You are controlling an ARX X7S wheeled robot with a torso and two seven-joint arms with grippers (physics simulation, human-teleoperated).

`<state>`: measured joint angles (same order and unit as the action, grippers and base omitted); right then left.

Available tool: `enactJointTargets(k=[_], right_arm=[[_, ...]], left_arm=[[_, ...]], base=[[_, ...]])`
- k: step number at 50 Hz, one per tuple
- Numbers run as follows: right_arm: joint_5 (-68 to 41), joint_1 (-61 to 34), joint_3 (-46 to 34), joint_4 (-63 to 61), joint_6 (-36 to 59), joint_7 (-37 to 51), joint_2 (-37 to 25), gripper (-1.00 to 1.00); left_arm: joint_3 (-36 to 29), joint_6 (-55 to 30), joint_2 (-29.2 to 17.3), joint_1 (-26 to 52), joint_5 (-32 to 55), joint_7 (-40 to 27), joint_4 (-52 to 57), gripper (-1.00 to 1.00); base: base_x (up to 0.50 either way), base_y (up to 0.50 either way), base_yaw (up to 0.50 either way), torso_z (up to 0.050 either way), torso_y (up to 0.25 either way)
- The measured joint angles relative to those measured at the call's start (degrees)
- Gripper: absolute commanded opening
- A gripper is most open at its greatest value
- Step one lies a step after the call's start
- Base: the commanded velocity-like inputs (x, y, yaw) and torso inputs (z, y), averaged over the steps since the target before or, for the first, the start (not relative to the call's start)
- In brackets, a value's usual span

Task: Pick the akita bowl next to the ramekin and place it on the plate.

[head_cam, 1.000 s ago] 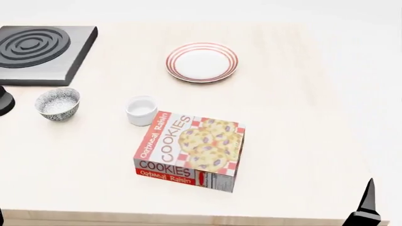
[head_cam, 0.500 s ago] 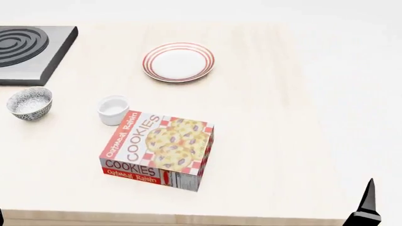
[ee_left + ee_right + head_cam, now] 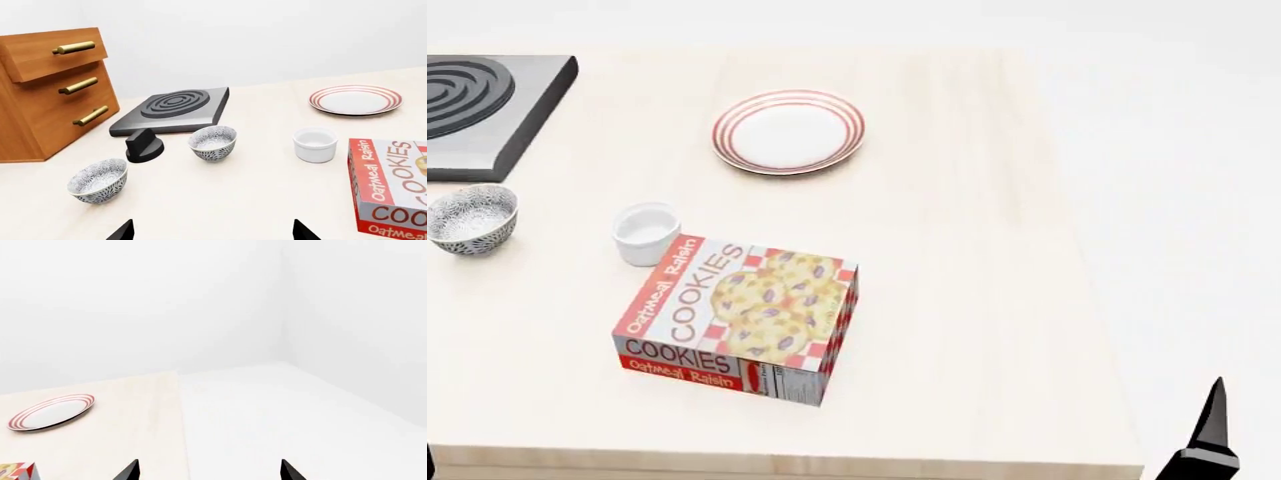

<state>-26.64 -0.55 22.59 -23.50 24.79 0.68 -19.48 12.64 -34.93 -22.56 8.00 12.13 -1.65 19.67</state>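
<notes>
The akita bowl (image 3: 213, 142), grey-and-white patterned, stands upright on the pale table beside the white ramekin (image 3: 315, 144); the head view shows the akita bowl (image 3: 471, 218) at the left edge, left of the ramekin (image 3: 646, 233). The red-ringed plate (image 3: 787, 132) lies further back, bare, also seen as the plate (image 3: 51, 411) in the right wrist view. My left gripper (image 3: 213, 235) is open, well short of the bowl, holding nothing. My right gripper (image 3: 210, 474) is open over the table's right edge, far from the bowl.
A look-alike patterned bowl (image 3: 98, 180) sits nearer the wooden drawer cabinet (image 3: 50, 90). A black knob (image 3: 144, 146) and a dark stove plate (image 3: 175, 107) lie behind the bowls. A cookie box (image 3: 737, 318) lies in front of the ramekin.
The head view has swung to the right, so the bowl, ramekin, plate and cookie box slid left in the frame. Nothing on the table has moved; the right finger stays in place.
</notes>
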Motion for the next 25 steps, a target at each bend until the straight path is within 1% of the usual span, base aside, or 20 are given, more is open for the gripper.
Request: enactJointTargets(k=[25], right_arm=[[-0.02,0.04,-0.48,-0.09,-0.01,0.59,-0.53,1.00]], left_arm=[[-0.17,0.08,-0.23,0.05,0.32,-0.31,-0.21,1.00]], base=[[0.01,0.00,0.00,0.000,0.000]])
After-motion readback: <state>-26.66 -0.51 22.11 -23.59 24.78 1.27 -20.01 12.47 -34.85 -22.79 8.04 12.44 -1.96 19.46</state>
